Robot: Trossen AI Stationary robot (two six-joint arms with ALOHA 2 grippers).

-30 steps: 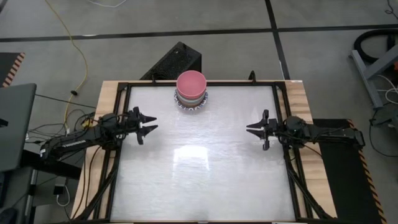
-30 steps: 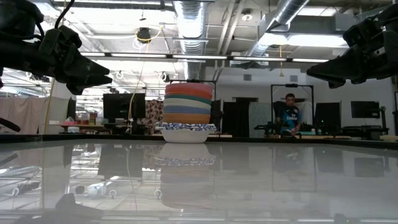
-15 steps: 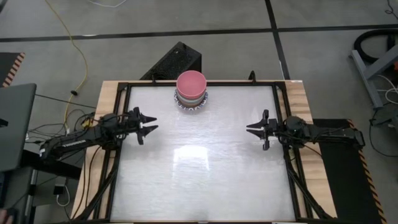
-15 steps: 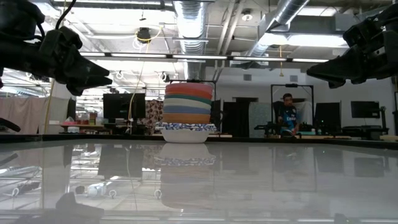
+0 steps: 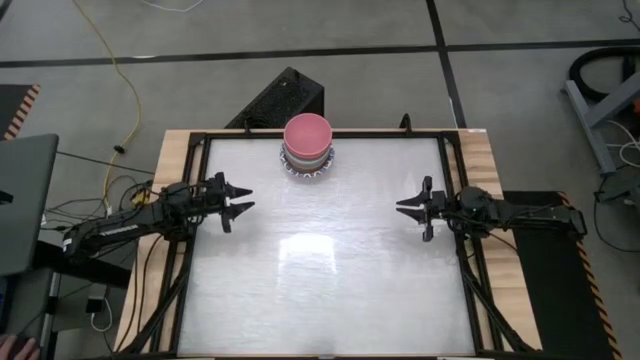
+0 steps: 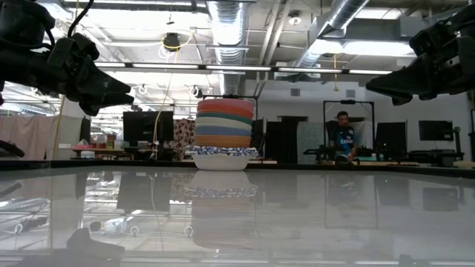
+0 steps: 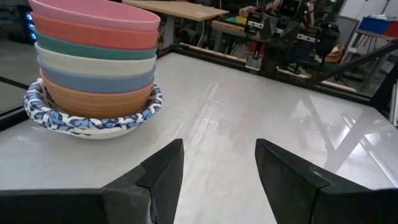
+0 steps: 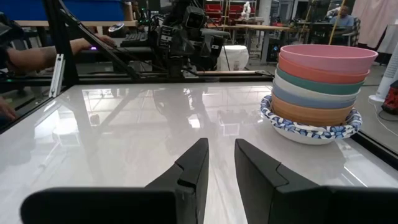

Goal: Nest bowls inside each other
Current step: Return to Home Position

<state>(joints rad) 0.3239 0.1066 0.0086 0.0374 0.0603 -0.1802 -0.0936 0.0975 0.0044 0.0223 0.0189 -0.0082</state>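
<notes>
**Nested in one stack at the far edge of the bench**

Found the bowls (image 5: 307, 146) gathered into a single nested stack, standing upright at the middle of the far edge of the bench (image 5: 320, 290), just inside its black frame. Read the layers from the left wrist view, top to bottom: pink bowl (image 7: 93, 12), red bowl (image 7: 93, 37), green bowl (image 7: 93, 53), cream bowl (image 7: 93, 65), blue bowl (image 7: 93, 81), orange bowl (image 7: 93, 102). Saw all six seated in a white bowl with a blue-patterned rim (image 7: 93, 126), which rested on the bench. Could not tell how many patterned bowls lay under the orange one. From straight above, saw the pink inside on top and the patterned rim ringing the base. Touched by neither arm.

Saw the left arm (image 5: 130, 225) at the left side of the bench, with the left jaws partly open, holding nothing, pointed inward across the surface and well apart from the stack. Saw the right arm (image 5: 520, 215) at the right side, about level with the other, with the right jaws parted by a narrower gap and likewise empty. In the low view, found both held above the surface, one to each side of the stack.

Past the far edge, noted a black box (image 5: 285, 100) on the floor just behind the stack, and a yellow cable (image 5: 118, 90) trailing over the floor to the left. In the room behind, made out a person (image 6: 343, 133) in the low view and a person's arm (image 8: 43, 57) in the right wrist view.
</notes>
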